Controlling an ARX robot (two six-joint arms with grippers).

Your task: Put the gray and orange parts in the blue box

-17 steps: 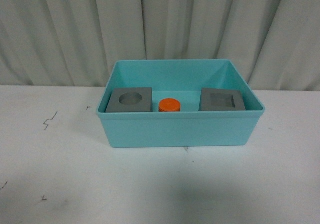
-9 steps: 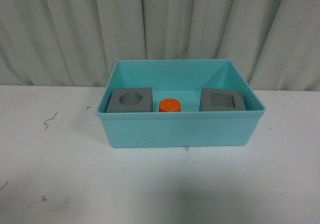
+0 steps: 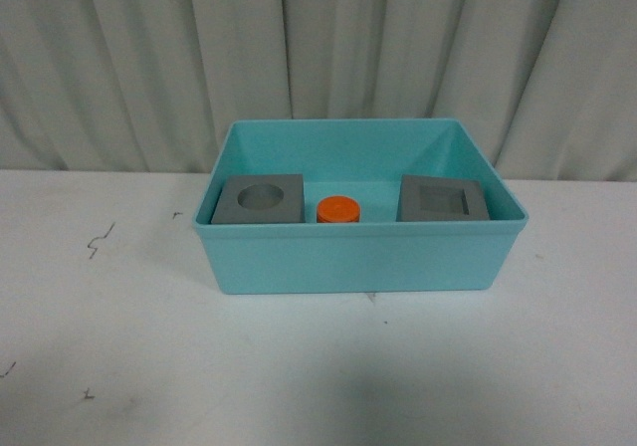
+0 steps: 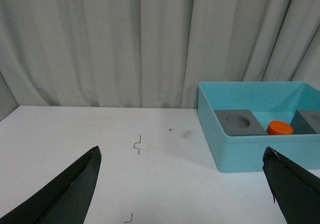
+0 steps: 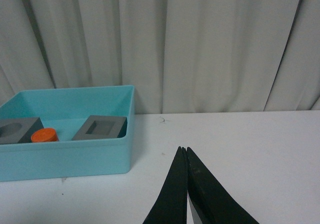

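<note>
The blue box [image 3: 358, 257] stands on the white table in the front view. Inside it sit the gray cube with a round recess [image 3: 259, 200] at the left, the orange cylinder [image 3: 337, 210] in the middle, and the gray cube with a square recess [image 3: 442, 199] at the right. No arm shows in the front view. In the left wrist view my left gripper [image 4: 182, 156] is open and empty, left of the box [image 4: 240, 151]. In the right wrist view my right gripper [image 5: 184, 149] is shut and empty, right of the box [image 5: 65, 159].
A pleated gray curtain [image 3: 318, 48] hangs behind the table. Small dark marks [image 3: 98, 242] lie on the white tabletop left of the box. Bare tabletop [image 3: 318, 366] lies in front of the box.
</note>
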